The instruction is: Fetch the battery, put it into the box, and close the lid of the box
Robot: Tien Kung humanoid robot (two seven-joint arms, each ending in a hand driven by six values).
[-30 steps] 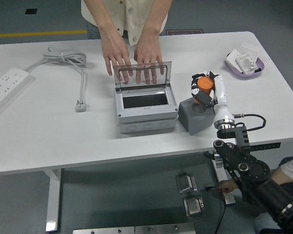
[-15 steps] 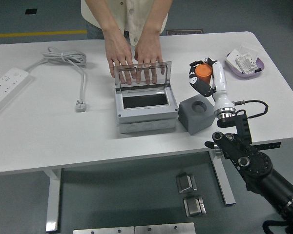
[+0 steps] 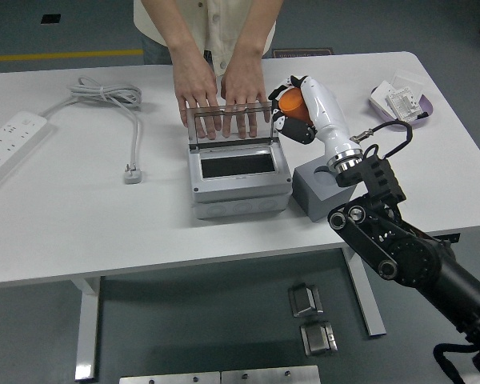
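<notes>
My right hand (image 3: 291, 112) is shut on an orange battery (image 3: 290, 101), held in the air just right of the box's raised lid. The grey box (image 3: 240, 178) stands at the table's middle with its clear lid (image 3: 228, 122) upright and its dark inside showing. A person's two hands (image 3: 222, 86) rest flat on the table behind the lid. A grey block with a round hole (image 3: 318, 190) stands right of the box, below my forearm. My left arm is out of the picture.
A white power strip (image 3: 10, 144) and its coiled cable with plug (image 3: 132, 172) lie at the left. A purple tray (image 3: 399, 102) with small white packets sits at the far right. The person stands at the table's far edge.
My right hand lifted the orange battery up from above the grey block and carried it left and away from me, towards the box's lid. The person's hands stayed behind the lid.
</notes>
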